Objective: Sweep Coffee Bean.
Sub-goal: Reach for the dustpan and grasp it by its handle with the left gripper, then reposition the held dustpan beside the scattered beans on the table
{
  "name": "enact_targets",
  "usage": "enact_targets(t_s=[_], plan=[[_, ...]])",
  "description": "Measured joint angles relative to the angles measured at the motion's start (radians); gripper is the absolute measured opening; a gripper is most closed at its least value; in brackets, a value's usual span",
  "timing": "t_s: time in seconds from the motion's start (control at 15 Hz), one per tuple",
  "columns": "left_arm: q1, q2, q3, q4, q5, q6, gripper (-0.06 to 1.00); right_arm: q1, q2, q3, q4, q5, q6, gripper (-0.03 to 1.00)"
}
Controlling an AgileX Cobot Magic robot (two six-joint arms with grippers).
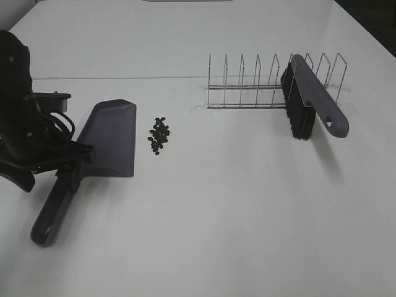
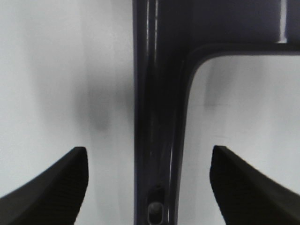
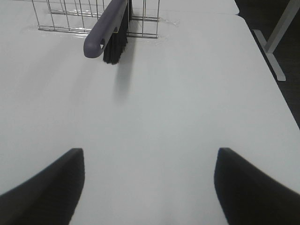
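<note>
The coffee beans lie in a small loose cluster on the white table, just right of the grey-purple dustpan. The dustpan's handle points toward the front left. My left gripper is open, with one finger on each side of the handle's neck and not touching it; it also shows in the left wrist view. The grey-purple brush with black bristles leans in a wire rack at the back right. My right gripper is open and empty over bare table, well short of the brush.
The wire rack stands on the white table. The table's right edge drops to a dark floor with a white table leg. A seam runs across the table behind the dustpan.
</note>
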Motion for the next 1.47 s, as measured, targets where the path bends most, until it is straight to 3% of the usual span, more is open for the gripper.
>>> enact_targets(t_s=[0.53, 0.87, 1.0, 1.13, 1.47], plan=[[0.000, 0.069, 0.000, 0.000, -0.098, 0.000, 0.69, 0.000, 0.000, 0.000, 0.000, 0.000, 0.000, 0.75], [0.000, 0.097, 0.000, 0.000, -0.100, 0.020, 0.68, 0.000, 0.000, 0.000, 0.000, 0.000, 0.000, 0.75], [0.000, 0.097, 0.000, 0.000, -0.098, 0.020, 0.58, 0.000, 0.000, 0.000, 0.000, 0.000, 0.000, 0.75], [0.000, 0.097, 0.000, 0.000, -0.097, 0.020, 0.36, 0.000, 0.000, 0.000, 0.000, 0.000, 0.000, 0.75], [0.000, 0.097, 0.000, 0.000, -0.097, -0.033, 0.35, 0.000, 0.000, 0.000, 0.000, 0.000, 0.000, 0.75]])
